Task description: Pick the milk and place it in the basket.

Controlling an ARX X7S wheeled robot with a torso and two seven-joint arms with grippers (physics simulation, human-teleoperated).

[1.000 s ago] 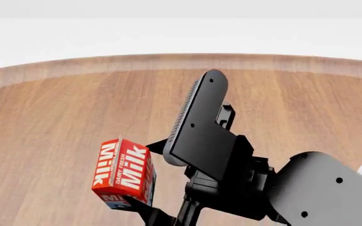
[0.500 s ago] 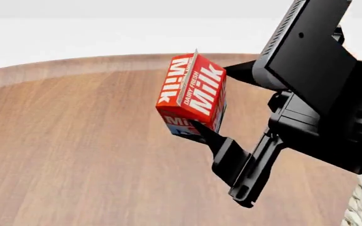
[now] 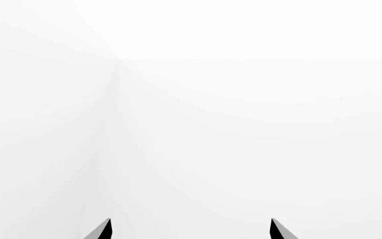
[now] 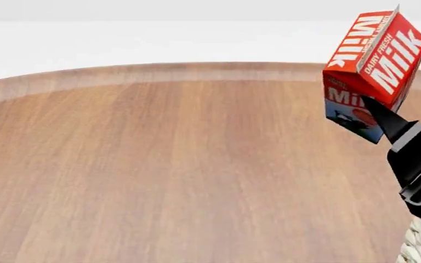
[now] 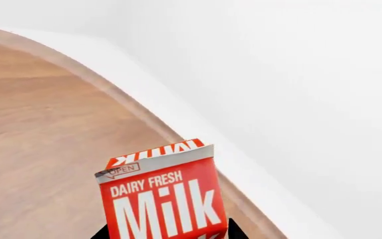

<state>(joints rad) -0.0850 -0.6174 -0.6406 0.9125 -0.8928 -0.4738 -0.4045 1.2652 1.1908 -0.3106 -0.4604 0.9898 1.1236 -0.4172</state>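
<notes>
Right pincer (image 4: 400, 82) has the milk (image 4: 371, 66) clamped between its two black fingers: one finger (image 4: 408, 145) runs along the carton's near lower side, the other only pokes in at the frame's right edge. Carton is up in the air, tilted, gable top pointing up and away, clear of the wooden surface (image 4: 174, 164) and over its far right part in head view. Right wrist view: milk (image 5: 167, 199) sits dead centre between the fingertips, "DAIRY FRESH Milk" face toward the camera, surface edge curving past behind it. A sliver of the basket (image 4: 419, 246) shows at head view's lower right corner, below the carton and apart from it. Left pincer (image 3: 191, 230): only two dark fingertips visible, well apart, nothing between them, white background.
</notes>
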